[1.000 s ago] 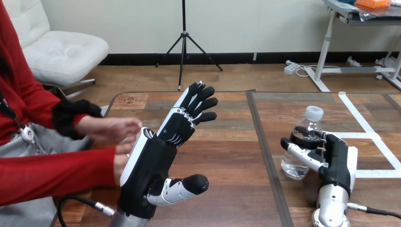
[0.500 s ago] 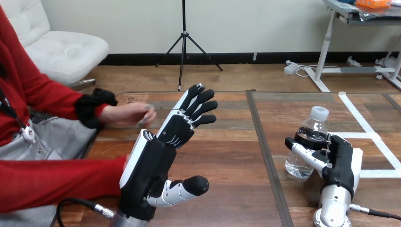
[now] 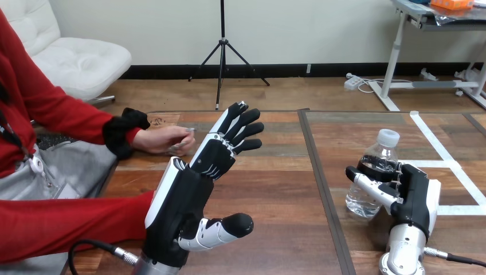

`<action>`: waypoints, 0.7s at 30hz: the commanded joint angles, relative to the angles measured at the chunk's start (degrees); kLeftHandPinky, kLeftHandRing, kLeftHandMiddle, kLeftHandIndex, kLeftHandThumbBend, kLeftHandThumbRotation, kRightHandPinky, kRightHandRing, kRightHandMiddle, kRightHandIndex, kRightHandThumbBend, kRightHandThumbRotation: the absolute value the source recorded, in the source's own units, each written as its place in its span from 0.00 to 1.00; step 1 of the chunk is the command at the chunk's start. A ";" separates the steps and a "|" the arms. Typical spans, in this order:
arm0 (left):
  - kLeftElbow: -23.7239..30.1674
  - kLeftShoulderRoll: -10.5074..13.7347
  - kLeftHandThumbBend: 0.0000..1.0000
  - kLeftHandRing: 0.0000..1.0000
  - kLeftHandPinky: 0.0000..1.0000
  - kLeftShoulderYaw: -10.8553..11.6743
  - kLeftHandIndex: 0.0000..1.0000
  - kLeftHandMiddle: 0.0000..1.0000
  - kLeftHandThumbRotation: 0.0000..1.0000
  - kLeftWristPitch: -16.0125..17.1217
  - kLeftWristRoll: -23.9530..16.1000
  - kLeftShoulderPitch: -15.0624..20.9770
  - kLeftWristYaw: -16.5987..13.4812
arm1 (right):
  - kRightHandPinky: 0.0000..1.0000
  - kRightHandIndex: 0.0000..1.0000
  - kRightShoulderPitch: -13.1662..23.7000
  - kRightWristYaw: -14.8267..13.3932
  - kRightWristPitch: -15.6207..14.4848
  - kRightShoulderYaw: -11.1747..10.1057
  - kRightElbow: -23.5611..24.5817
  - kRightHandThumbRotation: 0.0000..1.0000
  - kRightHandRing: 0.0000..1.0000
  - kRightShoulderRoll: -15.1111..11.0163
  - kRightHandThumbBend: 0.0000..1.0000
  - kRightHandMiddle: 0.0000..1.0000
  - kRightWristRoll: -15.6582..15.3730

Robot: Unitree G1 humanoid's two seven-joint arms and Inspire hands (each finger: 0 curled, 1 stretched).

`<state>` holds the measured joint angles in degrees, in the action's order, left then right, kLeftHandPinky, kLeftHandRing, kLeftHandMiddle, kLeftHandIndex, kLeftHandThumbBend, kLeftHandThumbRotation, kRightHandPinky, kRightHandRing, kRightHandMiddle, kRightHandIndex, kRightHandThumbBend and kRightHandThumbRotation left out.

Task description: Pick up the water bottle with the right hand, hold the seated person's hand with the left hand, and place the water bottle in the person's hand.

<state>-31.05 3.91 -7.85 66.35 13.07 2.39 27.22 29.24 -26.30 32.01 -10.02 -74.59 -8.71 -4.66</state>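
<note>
A clear water bottle (image 3: 373, 165) with a white cap stands upright on the right half of the wooden table (image 3: 286, 189). My right hand (image 3: 412, 192) is shut on its middle, fingers wrapped round it from the right. My left hand (image 3: 192, 186) is raised at the centre-left, open, fingers straight and pointing away, thumb spread to the right. The person's hand (image 3: 166, 139) rests on the table just beyond and left of my left hand's fingers, apart from them. The person's other arm, in a red sleeve (image 3: 69, 220), lies along the lower left, its hand hidden behind my left hand.
A dark seam (image 3: 318, 183) splits the table into two halves. White tape lines (image 3: 453, 172) mark the right half beside the bottle. The table's left edge runs close to the person's lap.
The person's upper hand has reached further right along the table toward my left hand's fingers. My right hand and the bottle shifted slightly right. My left hand has not moved.
</note>
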 commanded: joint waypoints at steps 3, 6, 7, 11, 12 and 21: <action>2.09 0.58 0.89 0.89 0.82 0.51 0.96 0.93 0.69 0.43 0.54 1.91 -0.04 | 0.38 0.45 2.93 -0.38 2.15 0.15 0.73 0.00 0.44 0.59 0.79 0.46 -0.25; 2.38 0.75 0.90 0.89 0.82 0.33 0.96 0.93 0.69 -0.01 0.87 1.70 0.14 | 0.38 0.44 2.85 0.19 2.74 -0.30 0.81 0.00 0.44 0.75 0.78 0.46 0.32; 2.45 0.80 0.90 0.89 0.82 0.25 0.96 0.93 0.69 -0.12 1.01 1.66 0.21 | 0.38 0.44 2.84 0.31 2.89 -0.40 0.83 0.00 0.44 0.80 0.78 0.46 0.46; 2.13 0.61 0.89 0.89 0.82 0.76 0.95 0.93 0.69 0.70 0.20 1.84 -0.40 | 0.38 0.44 2.71 0.20 3.36 0.04 1.00 0.00 0.43 0.64 0.79 0.46 0.00; 1.97 0.50 0.89 0.89 0.82 1.04 0.95 0.92 0.69 1.03 -0.24 1.86 -0.74 | 0.38 0.44 2.65 0.41 3.64 -0.01 1.06 0.00 0.43 0.67 0.79 0.45 0.10; 1.96 0.94 0.90 0.88 0.80 1.16 0.94 0.92 0.70 0.54 -0.69 1.84 -1.11 | 0.38 0.44 2.34 1.03 5.92 0.31 1.85 0.00 0.42 0.98 0.81 0.45 -0.01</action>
<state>-31.05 4.45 -7.70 66.44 12.81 2.37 26.64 29.22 -25.74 34.40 -10.06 -74.60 -8.59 -4.45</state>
